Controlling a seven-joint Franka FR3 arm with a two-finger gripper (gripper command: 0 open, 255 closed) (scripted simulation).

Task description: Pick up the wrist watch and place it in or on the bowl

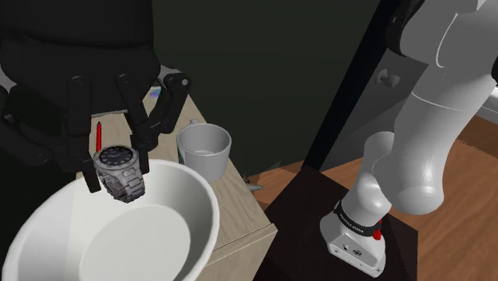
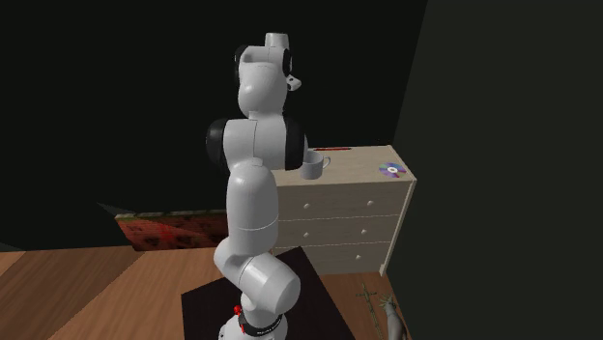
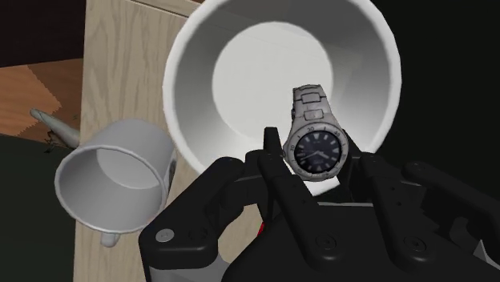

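A silver metal wrist watch with a dark dial hangs over the rim of a large white bowl. My black gripper is shut on it. In the wrist view the watch is clasped at its case between the two fingers, its band reaching out over the inside of the bowl. The bowl stands on a light wooden dresser.
A white mug stands on the dresser next to the bowl, also seen from the gripper as the mug. The dresser's edge drops to a wooden floor. My dark stand is beside the dresser. A small purple item lies on the dresser's far end.
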